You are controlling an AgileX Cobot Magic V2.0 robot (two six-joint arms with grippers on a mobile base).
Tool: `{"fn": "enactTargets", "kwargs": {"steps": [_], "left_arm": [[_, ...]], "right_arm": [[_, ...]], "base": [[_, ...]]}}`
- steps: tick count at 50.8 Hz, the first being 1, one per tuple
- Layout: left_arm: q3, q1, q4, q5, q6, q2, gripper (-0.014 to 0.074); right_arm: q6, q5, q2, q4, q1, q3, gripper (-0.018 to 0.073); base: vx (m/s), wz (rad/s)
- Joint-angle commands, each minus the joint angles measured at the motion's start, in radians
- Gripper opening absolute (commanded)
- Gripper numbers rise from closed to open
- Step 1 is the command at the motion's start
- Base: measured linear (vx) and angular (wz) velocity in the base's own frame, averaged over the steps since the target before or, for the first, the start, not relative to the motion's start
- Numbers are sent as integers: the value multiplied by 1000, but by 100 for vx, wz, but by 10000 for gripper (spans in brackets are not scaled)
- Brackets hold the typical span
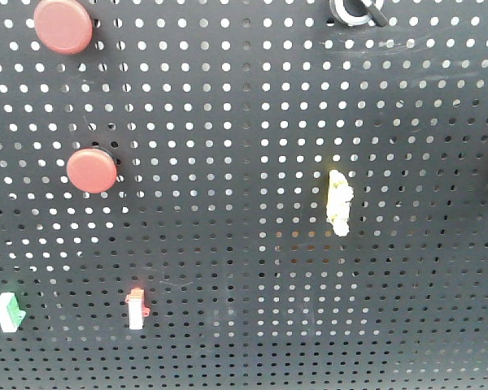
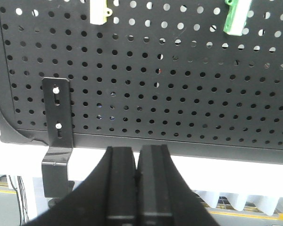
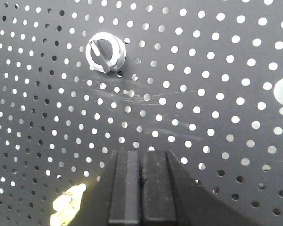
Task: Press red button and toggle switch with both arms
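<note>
Facing the board: both wrist views look at a black perforated metal pegboard (image 1: pixel 252 244) from short range, neither arm touching it

Left pincer: left gripper (image 2: pixel 137 162) has its black jaws pressed together, nothing between them, aimed at the board's lower edge beside a black slotted mounting bracket (image 2: pixel 57 136)

Right pincer: right gripper (image 3: pixel 141 167) is likewise closed and empty, pointing at bare perforated panel

Key relation, right arm: silver round rotary switch with a dark lever (image 3: pixel 105 52) sits up and left of the right fingertips, apart from them; its lever runs diagonally from upper left to lower right; this arm is the nearer one to it, so I judge it must rise and shift left

Key relation, left arm: no red button appears in the left wrist view; only a pale yellow plastic clip (image 2: pixel 99 12) and a green and white plastic clip (image 2: pixel 237 16) show high above the jaws, so the target probably lies further up the board

Red buttons: front view shows a large round red push button (image 1: pixel 63 24) at top left and a smaller round red push button (image 1: pixel 92 170) below it, both glossy, domed, unpressed as far as I can tell

Which button is meant: cannot tell

Far: white bins beneath the board, blurred
</note>
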Motion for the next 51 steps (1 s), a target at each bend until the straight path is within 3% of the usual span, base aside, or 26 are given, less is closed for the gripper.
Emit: {"fn": "enactTargets", "kwargs": {"steps": [1,10,16,25,36,42,51], "left_arm": [[34,1,-8,-83,2,-15,0],[34,0,-8,-83,2,-15,0],[34,1,-8,-83,2,-15,0],[34,1,-8,-83,2,-15,0],[34,1,-8,-83,2,-15,0],[34,1,-8,-83,2,-16,0],[34,1,-8,-83,2,-17,2]], "right_arm": [[-2,-49,-23,-10,-18,-31,0],[-2,135,-148,7,-134,37,0],[-2,134,-306,22,-287,201,0],[-3,68,-538,86,-427,531,0],[-4,13,-767,170,-467,876,0],[-1,-72,-785,204,-467,1006,0],[-1,11,-786,214,-463,1003,0]], "base": [[0,0],[0,0],[0,0],[0,0],[0,0],[0,0],[0,0]]}}
